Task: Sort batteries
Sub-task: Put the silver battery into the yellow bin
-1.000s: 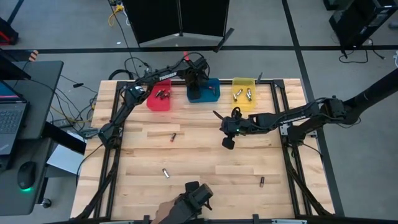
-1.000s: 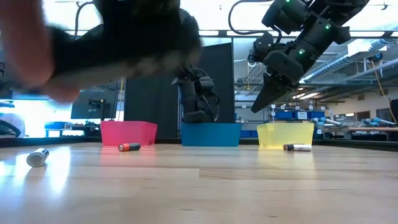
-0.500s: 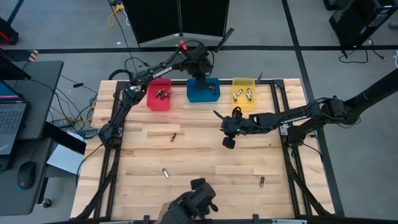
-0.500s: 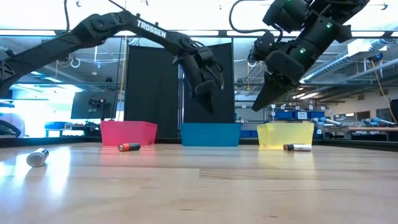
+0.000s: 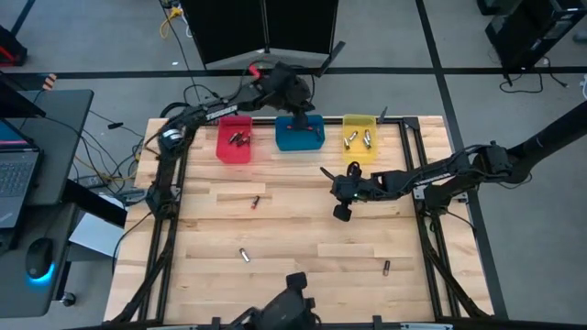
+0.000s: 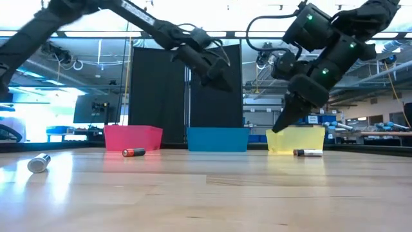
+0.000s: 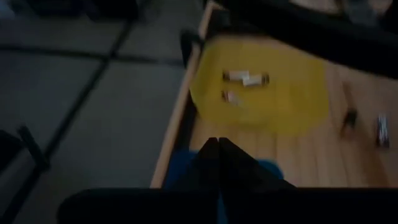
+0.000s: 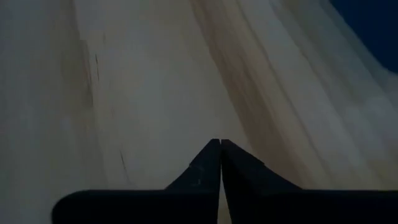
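Wooden tabletop (image 5: 303, 229) with red bin (image 5: 234, 142), blue bin (image 5: 300, 134) and yellow bin (image 5: 360, 136) along its far edge. Left tool (image 5: 300, 104), clenched, above the blue bin; right tool (image 5: 341, 200), clenched (empty), mid-table. Some batteries (image 5: 358, 137) are binned; three remain loose (image 5: 245, 254), with open room around them.

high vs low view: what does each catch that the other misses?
High only: the contents of the bins, cells lying in the red bin and the yellow bin, plus a dark object at the table's near edge and the room's floor.
Low only: the arms' height; the right end effector hangs above the table, apparently shut, and the left end effector is raised above the blue bin.
Both: all three bins, both arms, and three loose batteries on the table: the reddish one, the silvery one and the dark one.
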